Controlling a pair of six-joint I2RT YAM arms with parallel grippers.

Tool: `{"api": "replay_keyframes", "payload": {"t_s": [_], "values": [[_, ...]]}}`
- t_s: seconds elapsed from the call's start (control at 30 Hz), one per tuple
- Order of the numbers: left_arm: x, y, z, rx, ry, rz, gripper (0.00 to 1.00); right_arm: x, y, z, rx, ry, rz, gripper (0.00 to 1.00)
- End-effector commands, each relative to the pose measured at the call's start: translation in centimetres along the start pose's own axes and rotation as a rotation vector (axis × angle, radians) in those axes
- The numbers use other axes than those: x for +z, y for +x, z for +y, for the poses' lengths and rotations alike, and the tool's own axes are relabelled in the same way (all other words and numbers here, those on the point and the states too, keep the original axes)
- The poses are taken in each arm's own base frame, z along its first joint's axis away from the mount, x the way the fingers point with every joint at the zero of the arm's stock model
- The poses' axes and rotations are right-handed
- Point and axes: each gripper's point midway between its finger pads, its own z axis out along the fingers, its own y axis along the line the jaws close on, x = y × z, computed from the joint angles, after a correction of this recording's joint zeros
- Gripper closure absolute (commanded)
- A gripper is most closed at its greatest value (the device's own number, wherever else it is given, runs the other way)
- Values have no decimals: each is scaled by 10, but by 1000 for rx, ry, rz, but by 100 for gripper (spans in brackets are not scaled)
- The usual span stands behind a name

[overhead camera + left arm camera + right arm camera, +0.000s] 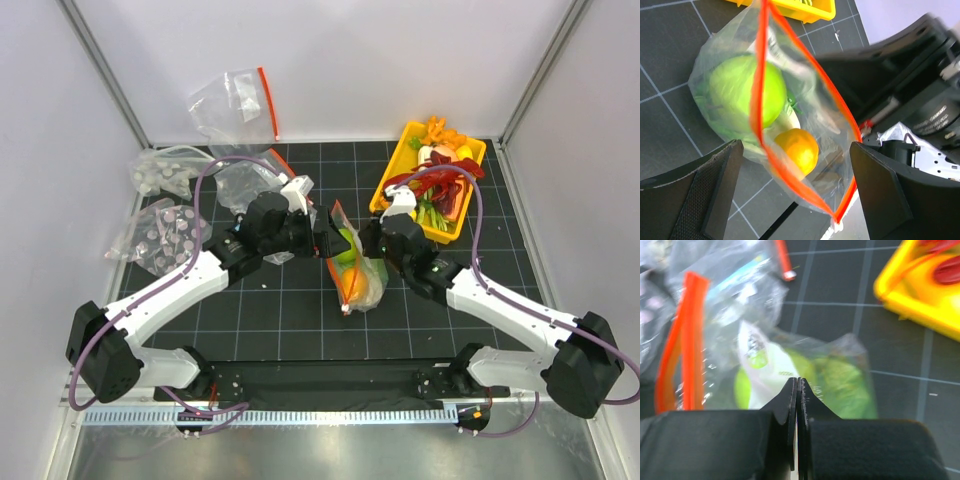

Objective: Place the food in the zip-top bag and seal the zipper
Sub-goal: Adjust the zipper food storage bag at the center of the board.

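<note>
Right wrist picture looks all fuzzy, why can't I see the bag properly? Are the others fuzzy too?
Right wrist view: the zip-top bag and yellow tray look soft and out of focus, probably too close. Left wrist view: the zipper is fairly clear, the upper right corner blurry. Top external view: sharp, evenly lit, soft shadows.

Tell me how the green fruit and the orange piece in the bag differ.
The green fruit looks clearly larger than the orange piece. The fruit is lime green; the piece is yellow-orange. From the left wrist, the zip strip crosses the green fruit, while the orange piece shows through the open mouth. Both are round and inside the clear bag.
</note>
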Motion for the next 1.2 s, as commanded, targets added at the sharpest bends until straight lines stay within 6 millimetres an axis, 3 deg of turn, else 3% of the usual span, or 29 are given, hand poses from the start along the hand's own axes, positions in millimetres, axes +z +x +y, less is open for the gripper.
{"api": "replay_keyframes", "payload": {"t_s": [0.0,0.17,0.37,0.5,0.57,0.73,0.83,0.87,1.07,1.1,1.17], "values": [[-1,-13,-14,26,58,-51,8,-10,-17,51,76,-241,-25,99],[1,-10,-15,23,69,-38,8,-16,-15,72,52,-366,-4,99],[-1,-13,-16,28,71,-53,7,-14,-9,77,39,-393,21,99],[4,-10,-11,13,51,-39,11,-14,-9,77,43,-389,20,99],[9,-8,1,-11,-5,-41,14,-14,-11,73,42,-369,12,99],[18,-2,3,-31,-6,-7,24,-12,-15,59,55,-287,-6,99],[19,-2,5,-30,-11,-6,40,-11,-17,50,59,-238,-12,99],[18,-3,4,-27,-12,-12,52,-11,-18,47,62,-220,-21,99],[8,-10,5,-2,-33,-50,94,-17,-24,36,65,-176,-46,99],[4,-13,4,4,-31,-62,100,-18,-27,34,66,-165,-57,99],[1,-15,2,30,-29,-59,100,-23,-32,31,63,-160,-77,99]]}}
